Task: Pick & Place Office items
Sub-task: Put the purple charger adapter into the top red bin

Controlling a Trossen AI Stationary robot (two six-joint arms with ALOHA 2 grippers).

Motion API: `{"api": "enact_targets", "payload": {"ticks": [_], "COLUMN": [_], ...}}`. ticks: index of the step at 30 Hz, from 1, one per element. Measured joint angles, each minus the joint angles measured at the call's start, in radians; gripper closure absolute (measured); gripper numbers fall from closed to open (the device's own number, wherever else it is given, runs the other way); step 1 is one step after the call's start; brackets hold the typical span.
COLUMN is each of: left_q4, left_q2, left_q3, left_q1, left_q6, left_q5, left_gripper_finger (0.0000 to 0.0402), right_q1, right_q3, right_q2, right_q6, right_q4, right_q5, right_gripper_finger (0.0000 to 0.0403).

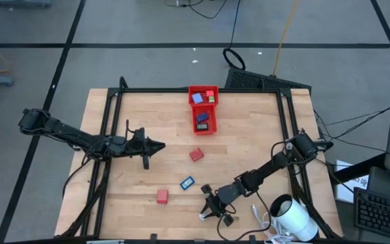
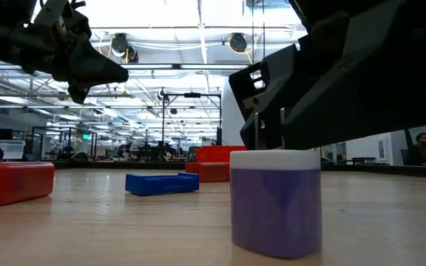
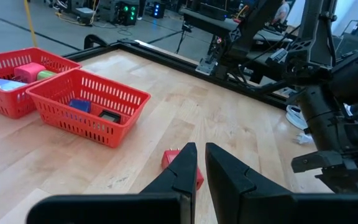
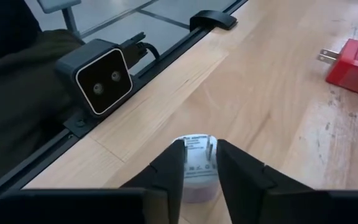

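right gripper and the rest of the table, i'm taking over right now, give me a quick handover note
Right gripper: down at the table's near edge, fingers closing around a small purple-and-white plug piece; not lifted yet.
Left gripper: shut, empty, hovering over the table's left half.
Red tray at the far edge: several small pieces already in both compartments.
Loose on the table: a red piece mid-table, a blue piece and another red piece nearer the front.
Left to do: lift the plug piece to the tray, then the three loose pieces.
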Motion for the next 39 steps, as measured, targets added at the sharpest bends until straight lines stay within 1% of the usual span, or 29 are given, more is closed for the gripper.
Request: {"api": "enact_targets", "payload": {"ticks": [7, 11, 15, 19, 22, 26, 32, 35, 39], "left_q4": [0.0, 0.0, 0.0, 0.001, 0.002, 0.004, 0.014, 0.055, 0.153], "left_q2": [0.0, 0.0, 0.0, 0.0, 0.0, 0.0, 0.014, 0.051, 0.122], "left_q3": [0.0, 0.0, 0.0, 0.0, 0.0, 0.0, 0.0, 0.0, 0.002], "left_q1": [0.0, 0.0, 0.0, 0.0, -0.001, -0.002, -0.004, -0.004, -0.016], "left_q6": [0.002, 0.0, -0.001, -0.008, -0.058, -0.111, -0.115, -0.106, -0.083], "left_q5": [0.0, 0.0, 0.0, 0.0, 0.0, 0.004, 0.109, 0.112, 0.098], "left_gripper_finger": [0.0364, 0.0364, 0.0364, 0.0364, 0.0364, 0.0364, 0.0364, 0.0364, 0.0364], "right_q1": [-0.019, -0.03, -0.031, -0.041, -0.052, -0.072, -0.114, -0.137, -0.175], "right_q3": [0.0, -0.002, -0.002, -0.002, -0.002, -0.002, -0.015, -0.03, -0.049], "right_q2": [0.0, 0.0, 0.0, 0.0, -0.013, -0.061, -0.164, -0.217, -0.284], "right_q6": [0.003, 0.003, 0.004, 0.004, 0.003, 0.001, -0.012, -0.027, -0.03], "right_q4": [0.005, 0.044, 0.056, 0.077, 0.073, 0.077, 0.055, 0.053, 0.056], "right_q5": [-0.005, -0.056, -0.052, -0.052, -0.051, -0.05, -0.049, -0.044, -0.043], "right_gripper_finger": [0.037, 0.037, 0.036, 0.0366, 0.0369, 0.0366, 0.0368, 0.0367, 0.0366]}}
